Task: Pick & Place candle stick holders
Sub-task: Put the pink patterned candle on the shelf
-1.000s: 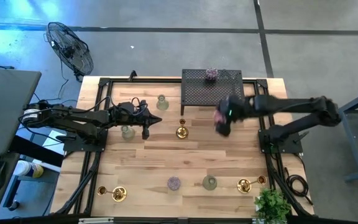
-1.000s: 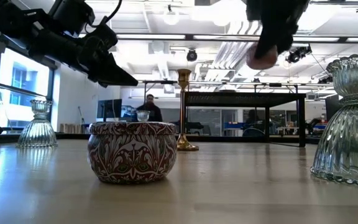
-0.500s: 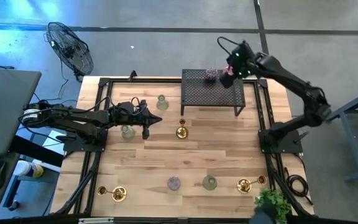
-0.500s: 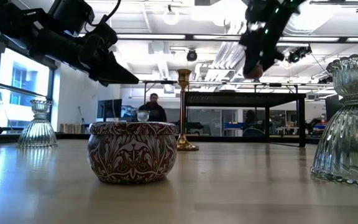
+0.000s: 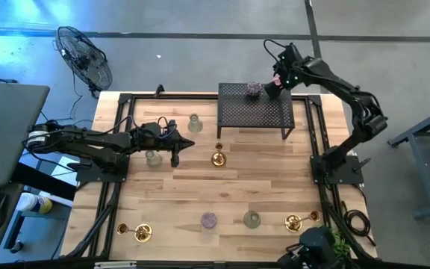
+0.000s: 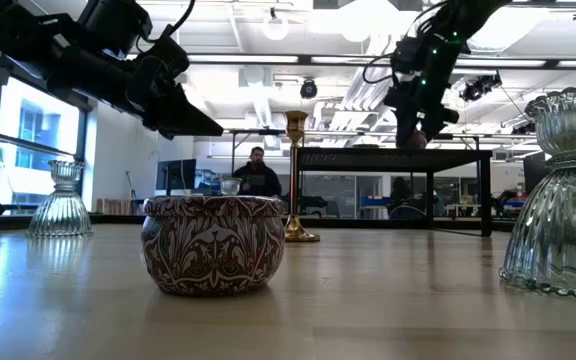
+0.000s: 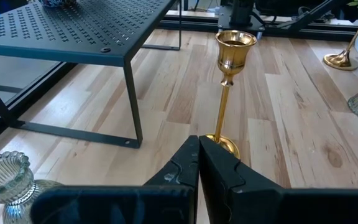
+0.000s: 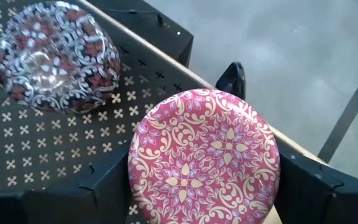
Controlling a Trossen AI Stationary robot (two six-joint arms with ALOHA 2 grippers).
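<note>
A pink patterned candle holder is held between the jaws of the right gripper, which are spread wide around its round body, one dark finger on each side. It is carried over the far right corner of the black perforated rack, which stands at the far edge of the desk; whether it already touches the rack top cannot be told. Just beside it on the rack top sits a dark red-and-white patterned holder (apart from the pink one, not touching).

In front of the rack, near the middle of the desk, a brass candlestick stands upright, directly ahead of the left gripper, whose jaws are pressed together and hold nothing. The brass base is seen just beyond the closed fingertips, with no contact visible. A clear ribbed glass holder stands toward the far edge, left of the rack, and another glass cup lies beside the left arm.

Along the near edge of the desk are set, from the left corner, a brass holder, a purple patterned cup, a pale-green glass holder and another brass holder (all well apart from both grippers). A person is seen in the room behind the desk.
</note>
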